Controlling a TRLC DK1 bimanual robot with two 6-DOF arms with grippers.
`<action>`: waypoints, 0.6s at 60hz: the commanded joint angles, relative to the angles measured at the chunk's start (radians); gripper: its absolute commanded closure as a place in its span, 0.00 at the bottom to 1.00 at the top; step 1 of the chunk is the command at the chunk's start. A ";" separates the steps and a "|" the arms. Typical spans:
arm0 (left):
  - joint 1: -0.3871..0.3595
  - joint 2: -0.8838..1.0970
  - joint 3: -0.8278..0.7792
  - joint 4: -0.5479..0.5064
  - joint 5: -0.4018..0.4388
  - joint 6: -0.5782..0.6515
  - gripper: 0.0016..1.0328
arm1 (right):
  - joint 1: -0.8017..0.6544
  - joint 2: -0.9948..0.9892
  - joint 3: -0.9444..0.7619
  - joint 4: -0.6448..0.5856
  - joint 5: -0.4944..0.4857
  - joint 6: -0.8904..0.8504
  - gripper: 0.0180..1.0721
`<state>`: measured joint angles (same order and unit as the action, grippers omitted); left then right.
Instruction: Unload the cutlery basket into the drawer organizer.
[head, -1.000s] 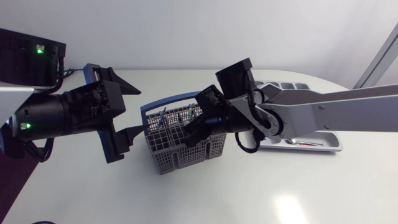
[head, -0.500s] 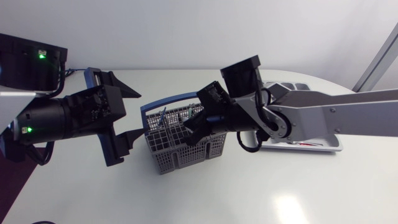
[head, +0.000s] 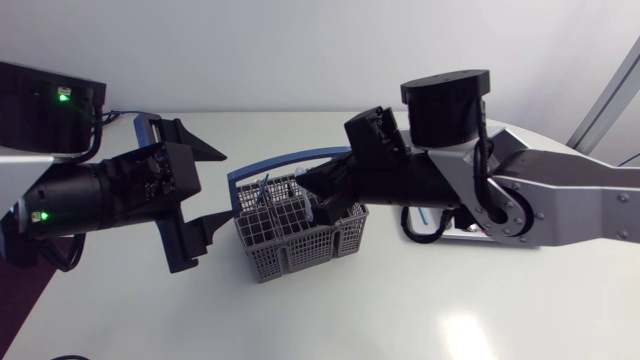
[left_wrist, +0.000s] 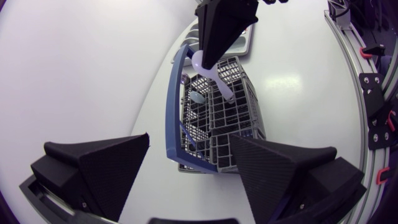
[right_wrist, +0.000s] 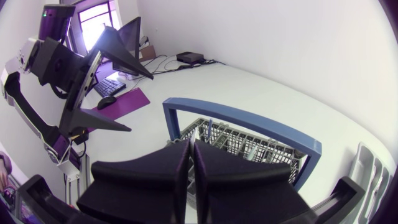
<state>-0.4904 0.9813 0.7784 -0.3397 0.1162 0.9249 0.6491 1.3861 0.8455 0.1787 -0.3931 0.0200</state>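
Observation:
The grey cutlery basket (head: 300, 240) with a blue handle (head: 262, 165) stands mid-table and holds several utensils. My right gripper (head: 318, 200) hangs over it, shut on a pale utensil (left_wrist: 216, 79) whose lower end still reaches into the basket (left_wrist: 230, 124). In the right wrist view its fingers (right_wrist: 180, 163) are pressed together above the basket (right_wrist: 249, 143). My left gripper (head: 228, 182) stands open beside the basket's left end, with nothing between its fingers (left_wrist: 112, 165). The drawer organizer (left_wrist: 247, 42) lies to the right of the basket, mostly hidden by my right arm.
My right arm spans the table's right half, above the organizer (right_wrist: 367, 165). The blue handle (right_wrist: 242, 121) arches over the basket just ahead of the right fingers. Bare white tabletop (head: 400, 310) lies in front of the basket.
My right gripper has shut on the pale utensil, and the right arm's wrist has risen and drawn back to the right. The left arm has hardly moved.

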 joint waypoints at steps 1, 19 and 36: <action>-0.008 -0.013 -0.033 -0.001 0.010 -0.024 0.04 | -0.011 -0.025 -0.034 0.016 -0.010 0.040 0.94; -0.023 -0.012 -0.037 -0.001 0.010 -0.037 0.04 | -0.045 -0.124 -0.057 0.031 -0.064 0.072 0.94; -0.048 -0.012 -0.041 -0.048 0.010 -0.043 0.04 | -0.180 -0.325 -0.057 -0.186 -0.067 0.012 0.94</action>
<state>-0.5308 0.9798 0.7635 -0.3767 0.1196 0.9081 0.5152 1.1183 0.8085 0.0410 -0.4534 0.0528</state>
